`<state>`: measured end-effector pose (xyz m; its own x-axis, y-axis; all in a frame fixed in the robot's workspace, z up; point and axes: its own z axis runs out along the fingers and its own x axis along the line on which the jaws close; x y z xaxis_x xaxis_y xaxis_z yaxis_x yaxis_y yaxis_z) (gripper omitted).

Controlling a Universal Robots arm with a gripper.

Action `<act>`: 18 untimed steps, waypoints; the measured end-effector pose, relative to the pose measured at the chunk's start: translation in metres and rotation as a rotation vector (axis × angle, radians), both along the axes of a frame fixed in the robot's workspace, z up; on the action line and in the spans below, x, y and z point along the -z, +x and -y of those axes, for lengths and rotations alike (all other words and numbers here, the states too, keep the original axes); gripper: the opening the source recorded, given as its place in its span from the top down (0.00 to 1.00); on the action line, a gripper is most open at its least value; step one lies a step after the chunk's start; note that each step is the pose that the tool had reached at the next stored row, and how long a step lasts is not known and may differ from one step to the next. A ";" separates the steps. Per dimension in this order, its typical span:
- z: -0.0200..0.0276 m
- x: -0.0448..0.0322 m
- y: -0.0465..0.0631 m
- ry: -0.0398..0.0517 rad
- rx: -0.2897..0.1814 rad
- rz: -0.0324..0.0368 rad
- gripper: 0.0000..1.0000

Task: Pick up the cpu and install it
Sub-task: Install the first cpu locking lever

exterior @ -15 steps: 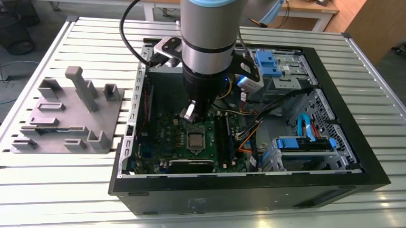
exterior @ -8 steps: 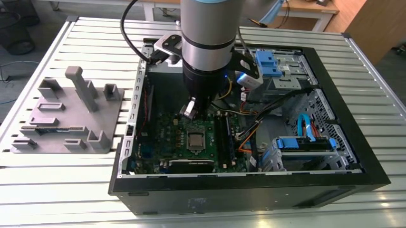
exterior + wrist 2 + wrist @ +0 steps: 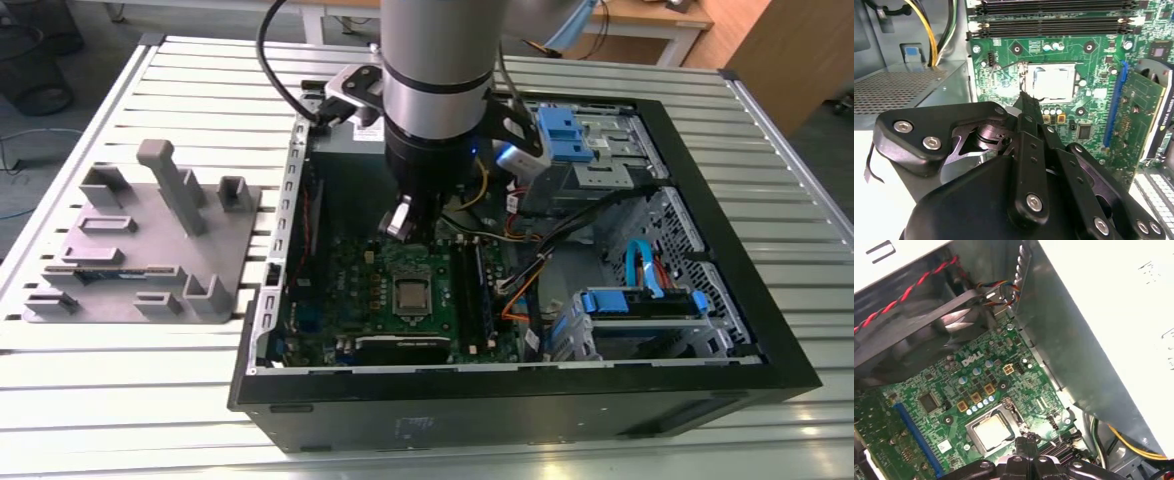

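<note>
Chip first: the cpu [image 3: 411, 293] lies flat in the socket at the middle of the green motherboard [image 3: 350, 300], inside the open computer case [image 3: 747, 300] on the slatted desk [image 3: 107, 400]. By its look it is already seated there, pale top up and square to the board, so it has no long axis to line up with. Around it sits the metal socket frame [image 3: 1026, 85], and I judge the frame's lid closed, since it lies flat around the chip.

Now the relation that matters. In the exterior view the gripper [image 3: 396, 222] hangs above the board, just on the far side of the chip. In the second wrist view the cpu [image 3: 1054, 82] lies just beyond the tip of the fingers [image 3: 1026, 102], with nothing between them and nothing in their grip. The two fingers stand pressed together, clenched on nothing, their tip close to the frame's edge; whether it touches that edge I cannot tell. The first wrist view agrees: the cpu [image 3: 993, 432] sits just ahead of the dark fingers [image 3: 1025, 445].

Pose of the arm [image 3: 434, 70]: the single arm comes straight down from above, wrist upright, fingers pointing into the case. The grey plastic block [image 3: 134, 250] with upright posts stands well apart, outside the case at the exterior view's left.
</note>
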<state>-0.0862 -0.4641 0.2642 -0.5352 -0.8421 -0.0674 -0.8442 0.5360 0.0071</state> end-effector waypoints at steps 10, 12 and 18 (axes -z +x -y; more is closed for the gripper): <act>-0.0063 0.0001 0.010 0.0000 0.000 0.0000 0.89; -0.0072 0.0001 0.013 0.0000 0.000 0.0000 0.89; -0.0127 0.0004 0.019 -0.0002 0.000 -0.0001 0.89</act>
